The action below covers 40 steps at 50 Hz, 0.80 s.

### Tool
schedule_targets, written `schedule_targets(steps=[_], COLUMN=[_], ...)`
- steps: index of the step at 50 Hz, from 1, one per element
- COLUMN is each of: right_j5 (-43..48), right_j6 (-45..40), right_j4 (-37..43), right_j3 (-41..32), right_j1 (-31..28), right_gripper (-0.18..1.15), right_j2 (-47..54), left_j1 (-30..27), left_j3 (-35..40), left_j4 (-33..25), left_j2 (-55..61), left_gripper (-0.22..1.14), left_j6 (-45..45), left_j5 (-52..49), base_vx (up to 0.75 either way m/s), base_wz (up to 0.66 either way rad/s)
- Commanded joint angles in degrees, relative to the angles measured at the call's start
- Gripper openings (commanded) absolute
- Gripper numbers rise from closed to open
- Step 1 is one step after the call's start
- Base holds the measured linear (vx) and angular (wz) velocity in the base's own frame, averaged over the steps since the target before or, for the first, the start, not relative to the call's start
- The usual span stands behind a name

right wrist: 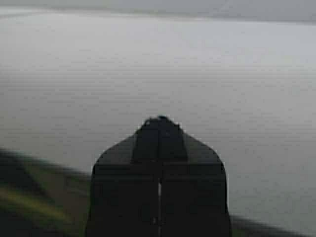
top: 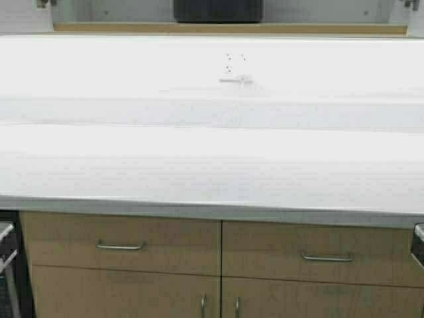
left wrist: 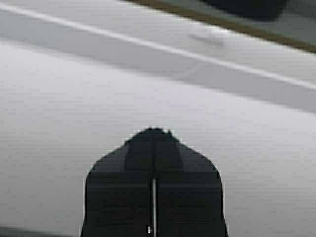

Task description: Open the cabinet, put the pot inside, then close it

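High view, black pot (top: 218,10) inside open grey cabinet (top: 228,28)

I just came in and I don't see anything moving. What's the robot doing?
Nothing is being held right now. The pot sits inside the cabinet up on the wall, just at the top edge of the high view. The cabinet looks open, with its grey inside showing. Both grippers are shut and empty: the left gripper and the right gripper hang over the white counter. Closing the cabinet seems to be what's left.
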<state>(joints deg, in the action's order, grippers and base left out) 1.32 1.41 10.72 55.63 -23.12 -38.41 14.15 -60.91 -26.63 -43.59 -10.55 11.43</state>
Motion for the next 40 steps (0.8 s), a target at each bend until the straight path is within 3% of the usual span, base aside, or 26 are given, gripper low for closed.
schedule_targets(steps=[1, 24, 31, 40], right_j5=[0.2, -7.1, -7.2, -7.2], right_j6=[0.1, 1.0, 0.9, 1.0], right_j4=[-0.1, -6.4, -7.1, -7.2], right_j3=[-1.5, -11.3, -15.2, -20.0], right_j1=[3.8, 26.0, 32.3, 37.0], right_gripper=[0.08, 0.08, 0.08, 0.08], right_j2=[-1.1, -2.4, -1.7, -0.3], left_j1=[-7.2, -39.3, -45.6, -49.3], left_j3=[2.7, 14.1, 19.7, 28.7], left_j4=[0.2, 0.2, 0.2, 0.2], left_j2=[0.3, 4.8, 8.0, 13.1], left_gripper=[0.04, 0.04, 0.04, 0.04], left_j6=[-1.4, -4.3, -4.4, -4.4], left_j5=[-1.8, -8.5, -9.1, -9.8], base_vx=[-0.22, -0.15, -0.08, -0.03], base_wz=[0.01, -0.07, -0.04, 0.0])
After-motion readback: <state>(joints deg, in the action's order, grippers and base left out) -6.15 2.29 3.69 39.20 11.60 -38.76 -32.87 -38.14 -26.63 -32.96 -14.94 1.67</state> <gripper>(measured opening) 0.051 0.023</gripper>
